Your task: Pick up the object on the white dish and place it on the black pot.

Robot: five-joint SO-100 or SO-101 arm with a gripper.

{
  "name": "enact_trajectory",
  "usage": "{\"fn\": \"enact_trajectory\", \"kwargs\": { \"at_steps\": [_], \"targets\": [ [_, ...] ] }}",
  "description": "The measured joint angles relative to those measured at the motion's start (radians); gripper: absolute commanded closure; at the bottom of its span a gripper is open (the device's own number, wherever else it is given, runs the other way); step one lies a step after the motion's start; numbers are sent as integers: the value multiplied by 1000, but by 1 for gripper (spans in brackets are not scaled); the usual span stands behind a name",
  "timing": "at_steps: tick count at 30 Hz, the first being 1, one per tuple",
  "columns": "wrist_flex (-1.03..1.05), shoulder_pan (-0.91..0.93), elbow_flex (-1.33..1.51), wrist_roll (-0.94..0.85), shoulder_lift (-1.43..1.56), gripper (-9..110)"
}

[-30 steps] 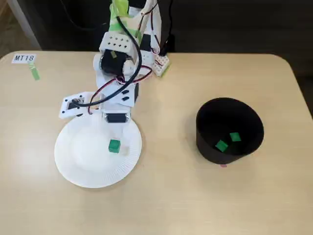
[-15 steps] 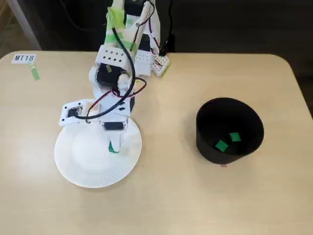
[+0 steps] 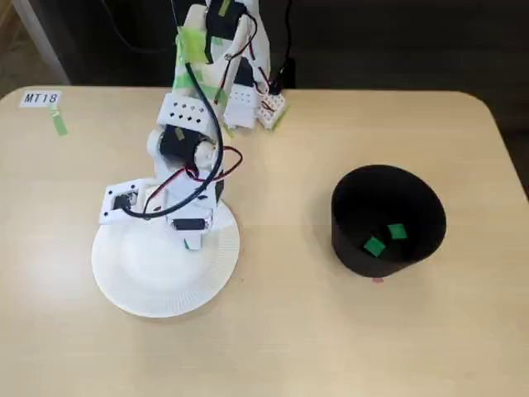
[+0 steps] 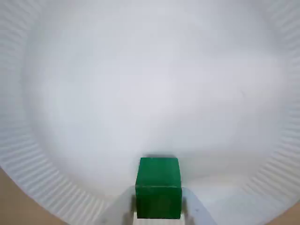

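In the wrist view a small bright green cube (image 4: 158,186) sits between my gripper's (image 4: 158,208) two white fingers (image 4: 123,208) at the bottom edge. The fingers press on both of its sides. The white paper plate (image 4: 28,159) with its ribbed rim fills that view below the cube. I cannot tell whether the cube rests on the plate or hangs just above it. In the fixed view my gripper (image 3: 192,241) points down over the far right part of the plate (image 3: 140,281), with a bit of the green cube (image 3: 193,245) showing. The black pot (image 3: 351,240) stands well to the right.
Two more green cubes (image 3: 374,246) (image 3: 397,231) lie inside the pot. The arm's base (image 3: 231,91) stands at the table's far edge with cables. A label (image 3: 40,98) with green tape is at the far left. Bare tabletop lies between plate and pot.
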Motion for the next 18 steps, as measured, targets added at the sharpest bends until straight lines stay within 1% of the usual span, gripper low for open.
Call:
{"fn": "enact_trajectory", "kwargs": {
  "at_steps": [3, 7, 13, 18],
  "targets": [
    [25, 0, 0, 0, 66, 101],
    [49, -32, 0, 2, 233, 101],
    [40, -169, 0, 43, 512, 102],
    [38, -357, 0, 97, 634, 102]
  ]
}}
